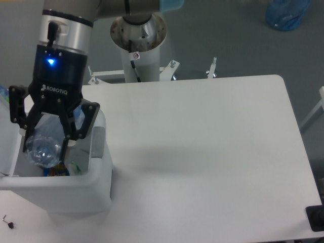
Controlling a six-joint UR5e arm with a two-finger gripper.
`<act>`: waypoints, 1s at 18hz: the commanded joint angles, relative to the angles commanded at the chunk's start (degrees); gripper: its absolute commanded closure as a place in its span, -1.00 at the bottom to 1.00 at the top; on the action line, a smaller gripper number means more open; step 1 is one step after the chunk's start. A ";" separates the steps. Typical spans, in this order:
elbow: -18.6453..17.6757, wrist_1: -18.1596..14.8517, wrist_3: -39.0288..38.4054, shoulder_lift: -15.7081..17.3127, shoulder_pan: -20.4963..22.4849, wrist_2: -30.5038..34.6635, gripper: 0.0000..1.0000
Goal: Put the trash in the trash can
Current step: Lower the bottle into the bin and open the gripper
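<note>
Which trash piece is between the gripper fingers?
The crushed clear plastic bottle, held by the gripper over the white bin; the blue-and-yellow snack packet lies inside.

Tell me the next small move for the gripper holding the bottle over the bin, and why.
Probably lower the bottle further, still held. The gripper holds the crushed bottle over the open trash can, inside its rim, so the bottle can go lower.

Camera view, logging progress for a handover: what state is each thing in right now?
Black two-finger gripper: fingers closed on the bottle, over the bin.
Crushed clear plastic bottle: held, above the bin's opening.
Large white boxy plastic bin: lid open, items inside.
Blue-and-yellow snack packet: lying inside the bin.
White table: bare where visible.
</note>
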 joint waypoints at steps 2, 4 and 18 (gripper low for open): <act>0.00 0.00 -0.44 -0.09 0.00 0.17 -0.19; 0.09 0.00 -0.88 -0.26 0.00 0.26 -0.19; 0.62 0.79 -2.02 -3.16 -1.05 0.26 -0.20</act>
